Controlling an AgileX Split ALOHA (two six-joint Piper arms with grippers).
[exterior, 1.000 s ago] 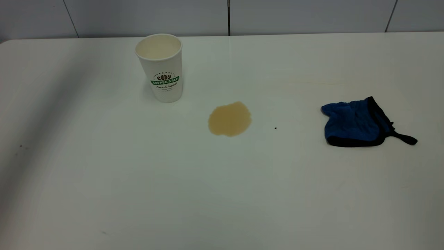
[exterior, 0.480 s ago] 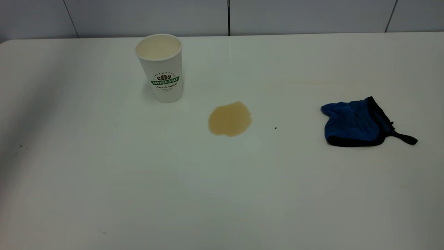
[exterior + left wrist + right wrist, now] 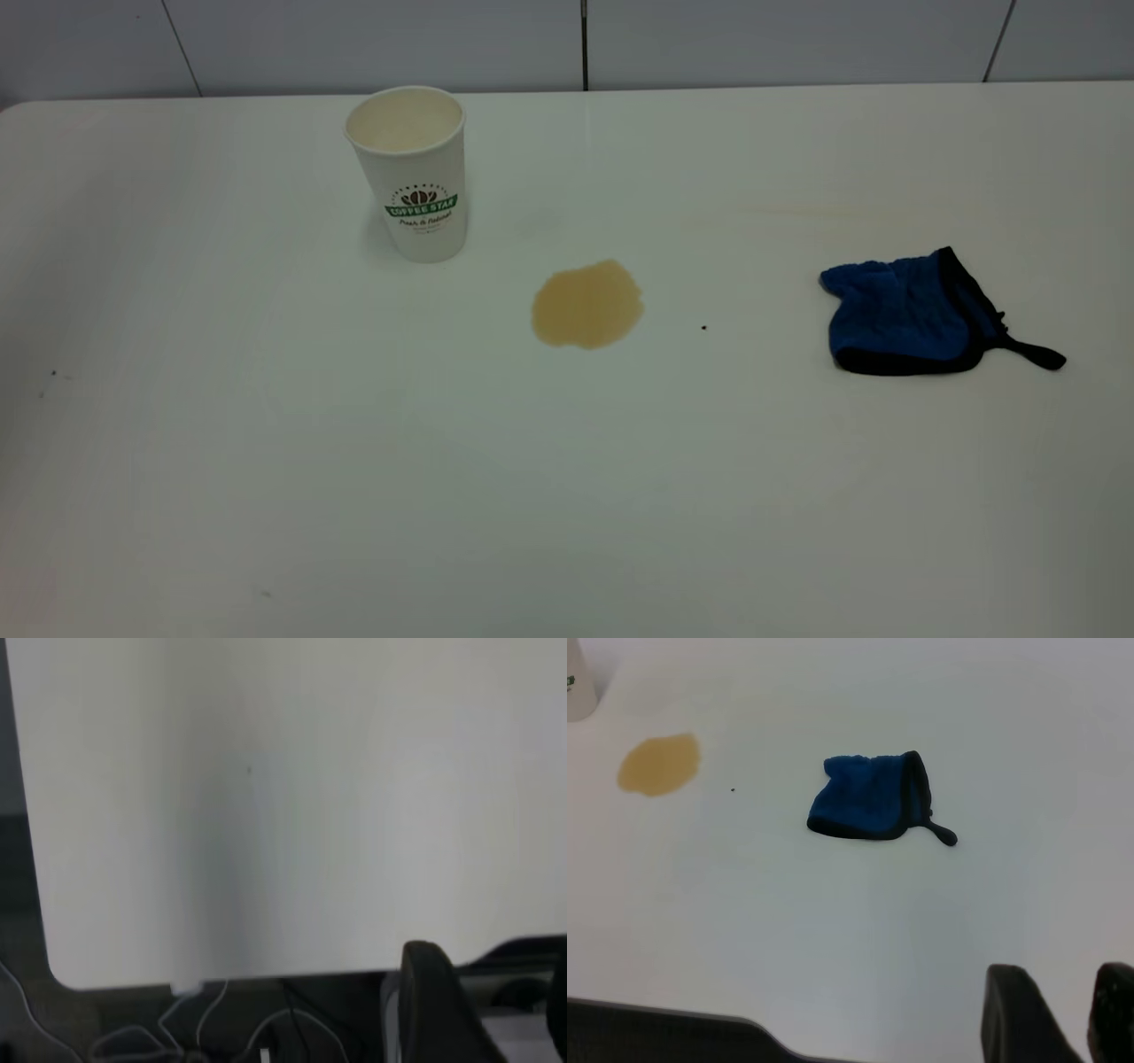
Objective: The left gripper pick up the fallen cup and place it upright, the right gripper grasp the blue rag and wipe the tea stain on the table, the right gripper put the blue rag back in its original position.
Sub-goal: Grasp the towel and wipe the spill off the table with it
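A white paper cup (image 3: pixel 412 173) with a green banner logo stands upright toward the far left of the large plain white table (image 3: pixel 567 496). Near it, toward the middle, lies a roundish light-brown tea stain (image 3: pixel 586 304), with a tiny dark speck (image 3: pixel 703 327) just beyond. Well to the right rests a crumpled royal-blue fuzzy rag (image 3: pixel 912 313) with black edging and a short strap. The right gripper (image 3: pixel 1063 1014) hangs back above the near table edge, its two black fingers slightly parted and holding nothing. The left gripper (image 3: pixel 483 1005) is partly open.
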